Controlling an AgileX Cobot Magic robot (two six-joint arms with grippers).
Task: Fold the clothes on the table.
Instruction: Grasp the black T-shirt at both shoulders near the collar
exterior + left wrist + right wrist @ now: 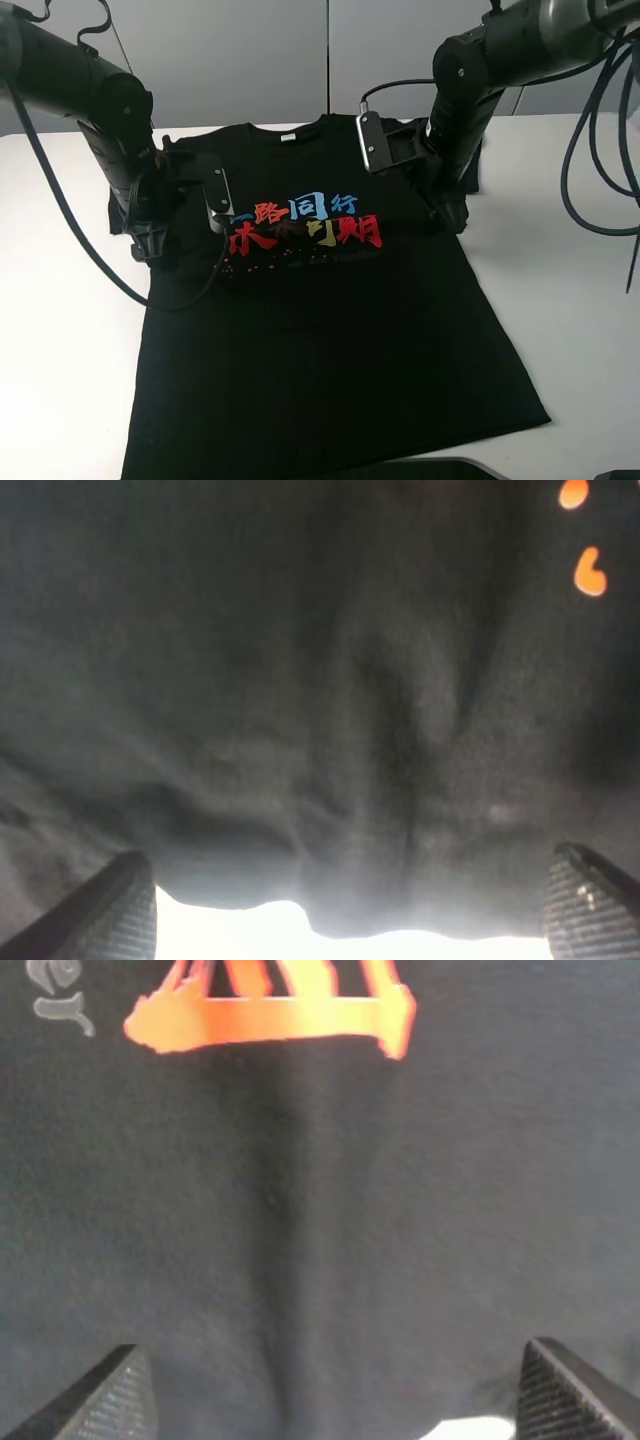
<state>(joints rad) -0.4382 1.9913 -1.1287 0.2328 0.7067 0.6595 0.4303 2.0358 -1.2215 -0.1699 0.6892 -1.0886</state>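
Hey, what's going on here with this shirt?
A black T-shirt lies flat, print up, on the white table, not yet folded. The left gripper sits open at the shirt's edge; the right gripper is over the fabric at the opposite side, jaws apart. Both look set to grab it.

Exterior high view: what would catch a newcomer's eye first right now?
First comes the black T-shirt, spread flat and chest up across the white table, with bright blue, red and yellow characters on its chest. Next come the left pincer and the right pincer, both open and low over the fabric, one on either side of that print near the shirt's side edges.
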